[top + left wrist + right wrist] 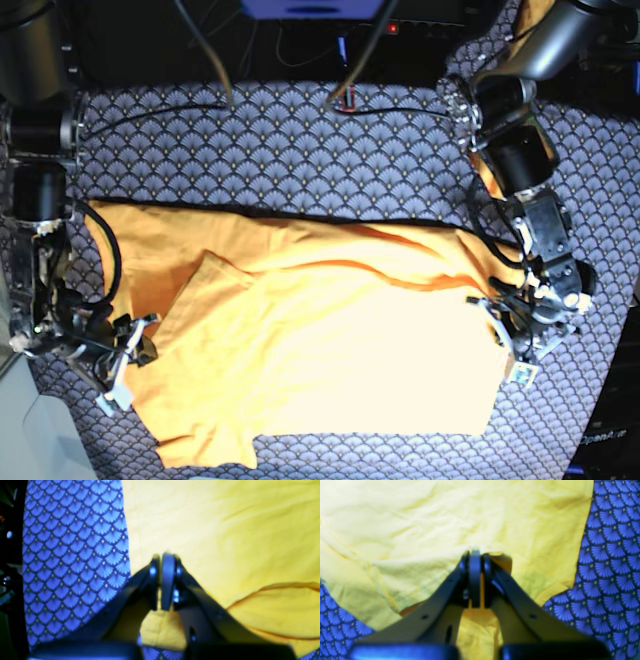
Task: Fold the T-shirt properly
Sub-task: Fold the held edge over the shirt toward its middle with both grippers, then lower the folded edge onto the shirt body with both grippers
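Both fingers, left (165,580) and right (475,577), pinched the T-shirt (330,350) at opposite counter (300,150) edges; next, letting go of it

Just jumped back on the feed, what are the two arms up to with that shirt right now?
The plain orange-yellow cotton T-shirt lies spread, partly folded and wrinkled, on the navy cloth with the white fan-scale pattern. Both arms are at its opposite ends. The left gripper is shut, its jaws pinching the shirt's fabric near one edge. The right gripper is shut on fabric at the other end. Both ends are lifted well off the cloth.
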`<control>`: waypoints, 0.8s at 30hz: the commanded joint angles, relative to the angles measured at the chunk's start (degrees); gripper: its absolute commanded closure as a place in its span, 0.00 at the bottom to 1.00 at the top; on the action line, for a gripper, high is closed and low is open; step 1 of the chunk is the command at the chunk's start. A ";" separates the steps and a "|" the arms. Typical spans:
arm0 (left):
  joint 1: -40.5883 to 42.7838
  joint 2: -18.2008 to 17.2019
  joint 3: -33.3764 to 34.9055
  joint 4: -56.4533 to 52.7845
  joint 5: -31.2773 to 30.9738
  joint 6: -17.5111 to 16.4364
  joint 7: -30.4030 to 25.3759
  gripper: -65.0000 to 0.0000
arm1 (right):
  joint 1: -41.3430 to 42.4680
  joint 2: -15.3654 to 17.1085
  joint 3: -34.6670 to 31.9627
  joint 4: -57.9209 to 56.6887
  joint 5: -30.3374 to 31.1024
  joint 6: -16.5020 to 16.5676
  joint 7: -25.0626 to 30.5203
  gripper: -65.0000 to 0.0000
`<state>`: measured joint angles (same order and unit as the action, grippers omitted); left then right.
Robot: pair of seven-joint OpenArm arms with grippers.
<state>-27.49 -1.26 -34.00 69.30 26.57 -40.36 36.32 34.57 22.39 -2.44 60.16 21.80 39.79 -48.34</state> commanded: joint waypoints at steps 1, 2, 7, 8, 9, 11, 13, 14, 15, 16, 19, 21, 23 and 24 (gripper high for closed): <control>-1.92 -1.25 0.02 0.90 -0.76 0.36 -1.37 1.00 | 2.14 0.68 0.37 0.54 -1.10 0.21 1.35 1.00; -1.92 -1.34 -0.07 0.90 -0.76 0.36 -1.37 1.00 | 2.14 0.51 0.37 0.45 -2.59 0.21 1.88 1.00; -1.92 -1.86 -0.07 0.81 -0.85 0.36 -1.46 1.00 | 2.14 -0.90 0.37 0.45 -4.62 0.21 2.40 1.00; -1.92 -1.95 -0.07 0.81 -0.85 0.36 -1.46 1.00 | 2.14 -0.99 0.37 0.45 -4.62 0.21 2.40 1.00; -1.92 -1.95 -0.07 0.81 -0.85 0.36 -1.46 1.00 | 2.14 -0.99 0.37 0.45 -4.62 0.21 2.40 1.00; -1.92 -1.95 -0.07 0.28 -0.85 0.36 -1.46 1.00 | 2.31 -0.99 0.46 0.45 -4.62 0.21 2.40 1.00; -2.01 -2.22 -0.07 -1.39 -0.68 0.36 -1.46 1.00 | 2.49 -0.99 0.46 0.45 -4.70 0.21 2.49 1.00; -2.01 -3.09 -0.16 -2.09 -0.85 0.36 -1.46 1.00 | 3.02 -0.99 0.46 0.37 -4.70 0.21 2.49 1.00; -2.01 -3.53 -0.16 -2.79 -0.85 0.36 -1.55 1.00 | 3.28 -0.99 0.46 0.28 -4.70 0.21 2.49 1.00; -2.01 -3.80 -0.24 -3.50 -0.94 0.36 -1.55 1.00 | 3.46 -0.99 0.46 0.28 -4.70 0.21 2.49 1.00; -2.01 -3.97 -0.24 -4.73 -0.94 0.36 -1.63 1.00 | 3.54 -0.90 0.46 0.28 -4.70 0.21 2.49 1.00; -2.01 -3.97 -0.24 -4.73 -0.94 0.36 -2.60 1.00 | 3.54 -0.90 0.46 0.28 -4.70 0.21 2.49 1.00; -2.01 -3.97 -0.42 -4.64 -0.94 4.53 -2.95 1.00 | 3.54 -0.99 0.46 0.28 -4.70 0.21 2.49 1.00; -2.01 -3.97 -0.95 -4.64 -0.94 7.35 -3.13 1.00 | 3.54 -0.99 0.46 0.28 -4.70 0.21 2.49 1.00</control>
<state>-27.66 -4.56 -34.83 63.72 25.71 -32.75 34.26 36.16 20.78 -2.33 59.46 16.69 39.81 -47.11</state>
